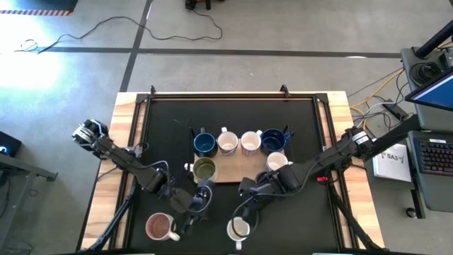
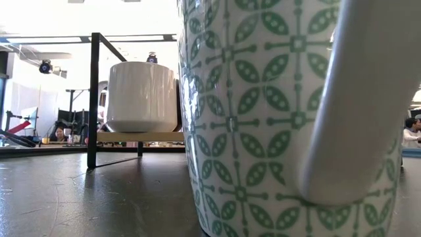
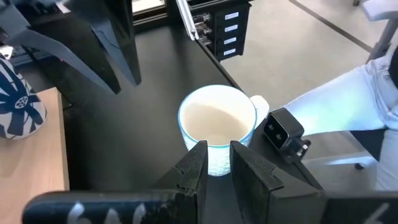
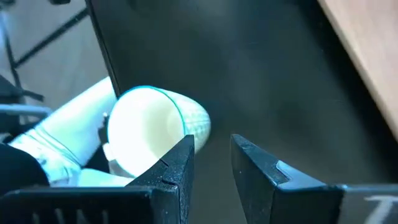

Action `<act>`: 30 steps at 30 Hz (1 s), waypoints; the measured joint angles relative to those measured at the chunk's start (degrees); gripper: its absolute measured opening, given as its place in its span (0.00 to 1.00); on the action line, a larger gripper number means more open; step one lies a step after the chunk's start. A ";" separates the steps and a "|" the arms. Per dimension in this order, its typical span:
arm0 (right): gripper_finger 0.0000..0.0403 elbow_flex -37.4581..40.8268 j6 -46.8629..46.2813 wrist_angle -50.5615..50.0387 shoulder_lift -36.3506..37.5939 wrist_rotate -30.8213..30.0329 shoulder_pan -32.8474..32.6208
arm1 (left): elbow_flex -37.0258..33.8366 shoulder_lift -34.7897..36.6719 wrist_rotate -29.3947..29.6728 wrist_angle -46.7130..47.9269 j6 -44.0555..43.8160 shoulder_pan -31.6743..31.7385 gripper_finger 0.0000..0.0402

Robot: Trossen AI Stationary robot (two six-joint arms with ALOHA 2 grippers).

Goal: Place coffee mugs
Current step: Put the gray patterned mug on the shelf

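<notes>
A white mug with a green pattern (image 1: 238,229) stands upright near the table's near edge; it fills the low view (image 2: 263,118). My right gripper (image 4: 211,158) is open and hovers just on the mug's (image 4: 149,127) far side. My left gripper (image 3: 217,165), open by a narrow gap, points at the same mug (image 3: 217,124) from its left, a little apart. A pink mug (image 1: 159,227) stands near the left arm. Two blue (image 1: 204,144), three white (image 1: 250,142) and an olive mug (image 1: 204,168) stand on the wooden board (image 1: 230,172). My right gripper: one fingertip (image 4: 183,152) overlaps the patterned mug's rim (image 4: 171,140) in the right wrist view, and I cannot tell whether it touches. The mug stands on the table. My left gripper touches nothing.
A small camera (image 3: 283,130) sits at the near edge, right beside the patterned mug's handle (image 3: 261,106). A black frame rail (image 2: 93,99) borders the mat. Both arms (image 1: 141,173) (image 1: 311,170) reach in over the near half; open mat (image 1: 304,219) lies to the right.
</notes>
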State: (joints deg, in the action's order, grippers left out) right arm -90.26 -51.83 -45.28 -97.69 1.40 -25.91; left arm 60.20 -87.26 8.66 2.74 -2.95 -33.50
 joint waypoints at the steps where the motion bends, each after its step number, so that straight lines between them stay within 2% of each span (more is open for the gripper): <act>1: 0.23 0.50 -1.16 1.24 -0.10 -0.07 -0.21 | 0.00 0.04 0.67 -0.04 -0.19 -0.45 0.12; 8: 0.23 1.90 -5.22 3.78 -2.08 0.11 -1.45 | 0.00 0.69 7.34 -0.06 -2.12 -2.97 0.12; 18: 0.11 2.31 -5.12 9.01 -3.58 0.62 -2.35 | 0.00 3.80 14.62 0.30 -4.24 -6.75 0.12; 24: 0.19 2.29 -5.26 12.23 -6.49 5.10 -2.79 | 0.04 5.27 19.86 0.92 -4.25 -10.06 0.12; 30: 0.30 1.71 -5.25 11.81 -7.43 4.68 -2.93 | 0.07 5.75 23.85 1.55 -4.35 -12.14 0.12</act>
State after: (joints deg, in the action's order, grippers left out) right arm -88.55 -57.08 -33.47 -105.12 6.08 -28.84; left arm 60.27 -81.51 32.51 4.29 -7.31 -45.64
